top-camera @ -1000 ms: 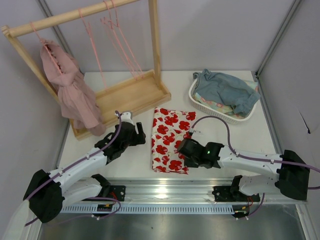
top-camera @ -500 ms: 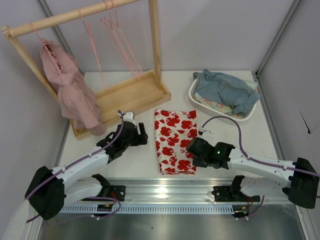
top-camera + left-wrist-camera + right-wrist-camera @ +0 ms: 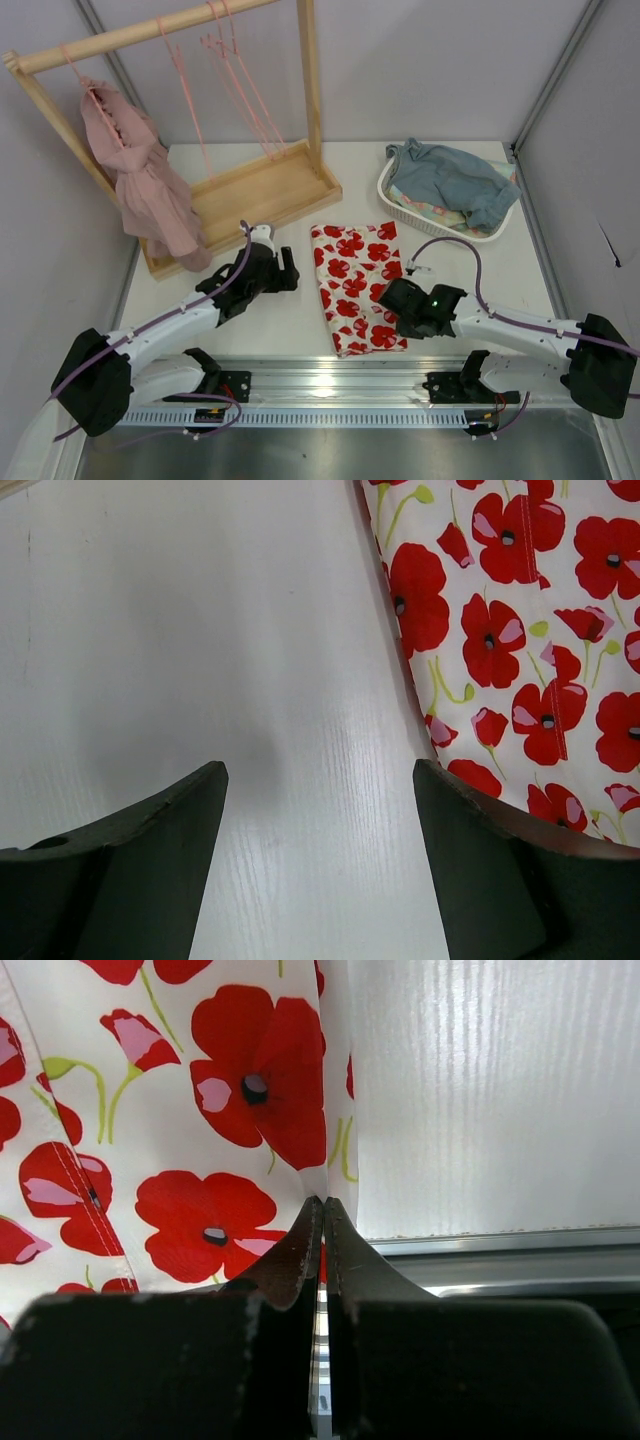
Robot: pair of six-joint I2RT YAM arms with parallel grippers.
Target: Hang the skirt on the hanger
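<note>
Right fingers (image 3: 295, 1260) are pinching the skirt (image 3: 358, 285) by its right edge; left fingers (image 3: 150, 850), spread wide, are hovering just beside its left.

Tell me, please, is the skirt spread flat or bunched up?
Spread flat: the skirt lies smooth on the table, its edge pinched by the right gripper.

The left arm (image 3: 165, 325) and right arm (image 3: 520, 325) are built of white links joined by black housings. A purple cable (image 3: 445, 239) is run along each (looping loose near the wrist). Matte black, scuffed wedge fingers (image 3: 150, 870) are fitted.
</note>
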